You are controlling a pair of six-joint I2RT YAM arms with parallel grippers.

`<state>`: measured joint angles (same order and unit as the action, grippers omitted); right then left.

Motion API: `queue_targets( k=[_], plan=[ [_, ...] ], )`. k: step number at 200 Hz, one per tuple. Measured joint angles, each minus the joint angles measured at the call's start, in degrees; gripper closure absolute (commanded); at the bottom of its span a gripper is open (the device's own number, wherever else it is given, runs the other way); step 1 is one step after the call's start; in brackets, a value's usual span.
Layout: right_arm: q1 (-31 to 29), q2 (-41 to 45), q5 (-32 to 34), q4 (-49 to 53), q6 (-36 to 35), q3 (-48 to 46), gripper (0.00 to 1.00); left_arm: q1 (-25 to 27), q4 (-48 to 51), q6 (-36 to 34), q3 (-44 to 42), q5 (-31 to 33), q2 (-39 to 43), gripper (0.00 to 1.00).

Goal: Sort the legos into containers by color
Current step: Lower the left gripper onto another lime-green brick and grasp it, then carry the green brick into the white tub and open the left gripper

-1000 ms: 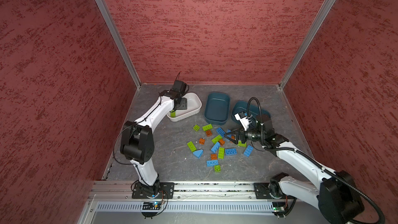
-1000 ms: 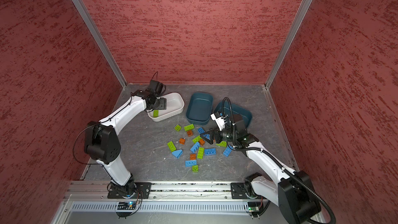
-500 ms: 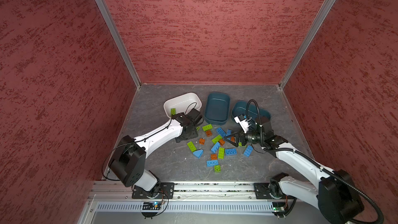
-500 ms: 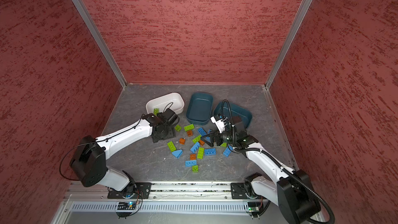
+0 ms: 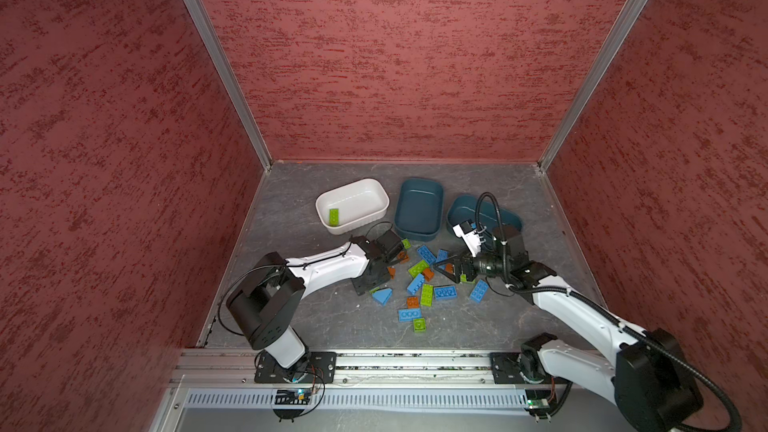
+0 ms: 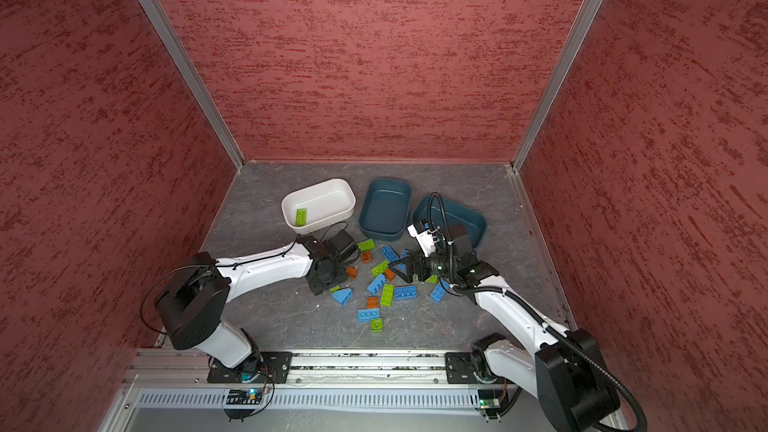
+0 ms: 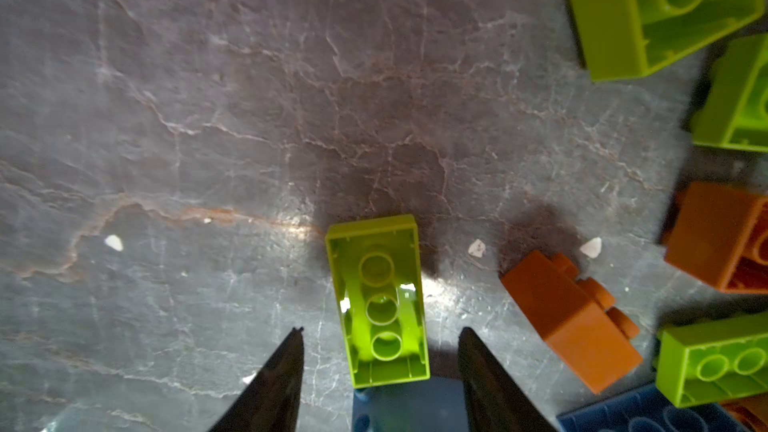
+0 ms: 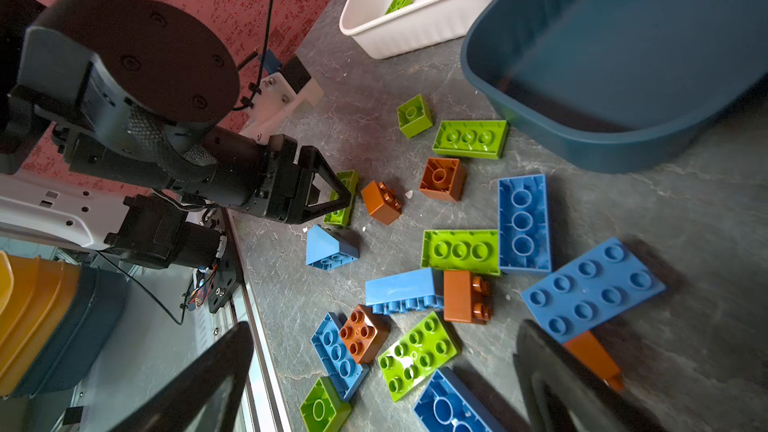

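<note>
moved: left arm has left the white tub point(image 5: 361, 223) and come down to the left fringe of the brick pile; right arm has barely shifted.
left gripper point(image 7: 380, 331): partly spread, straddling the upside-down lime brick point(image 7: 377, 301) on the bench point(image 5: 311, 317). The wrist view shows a gap on both sides, so no grip yet.
right gripper point(image 8: 384, 328): spread wide and empty, well above the right side of the pile.
done: one green brick point(image 5: 334, 216) lies in the white tub, at its left end.
middle teal tub point(image 5: 417, 205): looks empty.
right teal tub point(image 5: 462, 211): no brick on the part that shows; the rest is hidden by the right arm.
tubs: in a row toward the bench's back edge, white one leftmost.
left to do: all the blue, all the orange-brown and the other lime bricks are loose mid-bench, between the tubs and the front edge.
progress: my read is very early, one brick sorted out of roughly twenty.
step: looks like the second green pick, for the white tub.
risk: the blue wedge point(image 5: 382, 296) sits right at the lime brick's near end and an orange brick point(image 7: 569, 317) is just beside one finger. Either could be nudged on closing.
</note>
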<state>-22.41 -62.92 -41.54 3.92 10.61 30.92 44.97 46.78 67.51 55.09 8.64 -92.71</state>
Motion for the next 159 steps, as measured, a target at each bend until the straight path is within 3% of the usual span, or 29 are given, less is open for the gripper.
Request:
queue_targets(
  k=[62, 116, 159],
  plan=[
    [0.0, 0.0, 0.8, 0.7, -0.2, 0.0, 0.01, 0.0, -3.6, 1.1, -1.8, -0.8, -0.9, 0.69],
    [0.0, 0.0, 1.0, 1.1, -0.6, 0.0, 0.01, 0.0, -4.1, 0.2, -1.7, -0.6, -0.8, 0.71],
    [0.0, 0.0, 1.7, 2.1, -0.9, 0.0, 0.01, -1.8, -0.5, -7.4, 3.3, 1.4, -0.6, 0.71]
  ],
)
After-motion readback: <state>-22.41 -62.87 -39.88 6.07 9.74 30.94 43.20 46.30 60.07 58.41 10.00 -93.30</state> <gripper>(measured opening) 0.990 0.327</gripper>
